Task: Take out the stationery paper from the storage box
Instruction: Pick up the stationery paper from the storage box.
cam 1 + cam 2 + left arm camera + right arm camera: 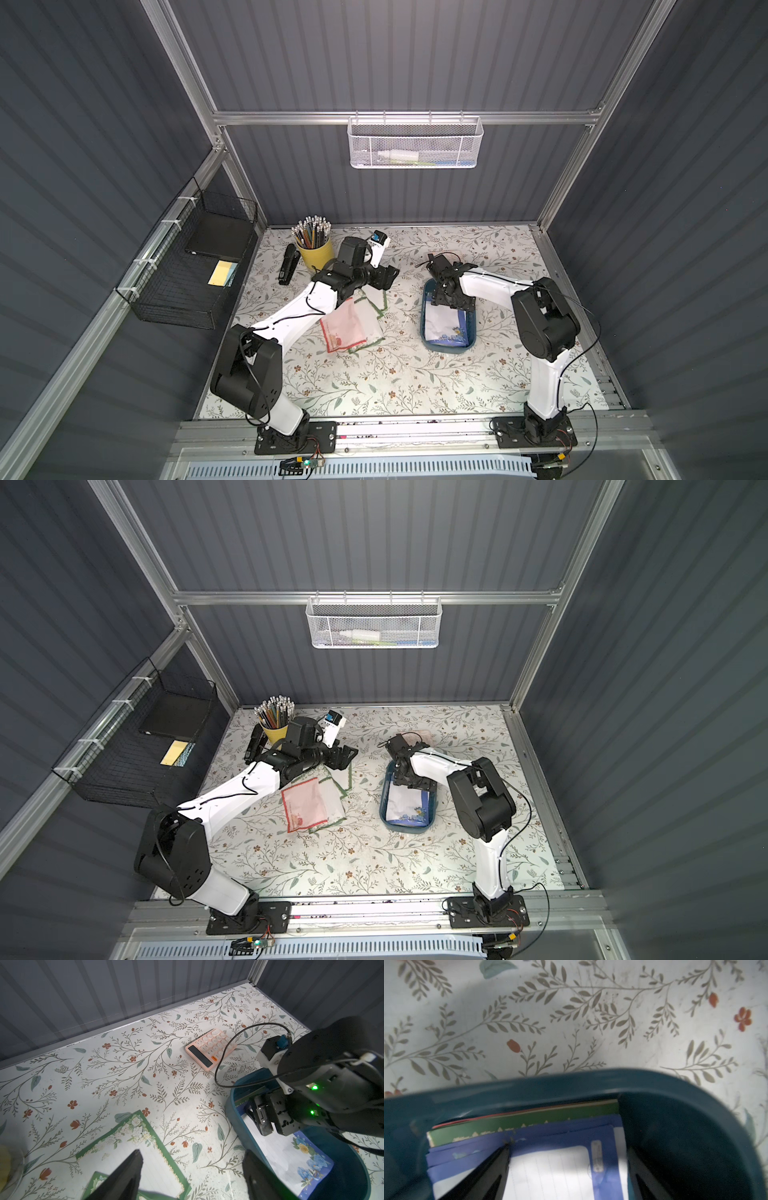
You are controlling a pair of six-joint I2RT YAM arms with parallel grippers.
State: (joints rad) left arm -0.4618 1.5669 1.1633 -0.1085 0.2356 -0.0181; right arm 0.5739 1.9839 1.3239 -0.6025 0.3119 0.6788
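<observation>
A white table covering printed with grey-green twigs and small rust-red flowers point(374, 374) floors a booth of dark grey ribbed wall panels point(395, 62) framed by aluminium rails. A white perforated metal basket point(415, 143) hangs on the back rail. A black wire basket point(187, 286) hangs on the wall at the left arm's side, holding a yellow sticky-note pad point(219, 272). At the table's far left stand a yellow cup full of pencils point(318, 251) and a black stapler point(289, 264). A pale pink calculator with round keys point(209, 1048) lies near the back wall.

The storage box, a shallow dark teal plastic tray with rounded corners point(446, 349), sits right of centre. The stationery paper inside it point(442, 324) is a stack topped by a lined white sheet with a blue floral border. Green and red edges show beneath it in the right wrist view. Outside the box, between the arms, a red-bordered sheet point(345, 326) lies over green-bordered sheets point(158, 1167).

The left arm stretches forward and inward. The left gripper point(388, 278) hangs above the far end of the green-bordered sheets, fingers spread wide with nothing between them. The right arm folds at the elbow and reaches inward. The right gripper point(451, 303) points down into the far end of the box, fingers apart. One fingertip point(505, 1148) meets the top sheet's blue border, and the other stands by that sheet's edge.
</observation>
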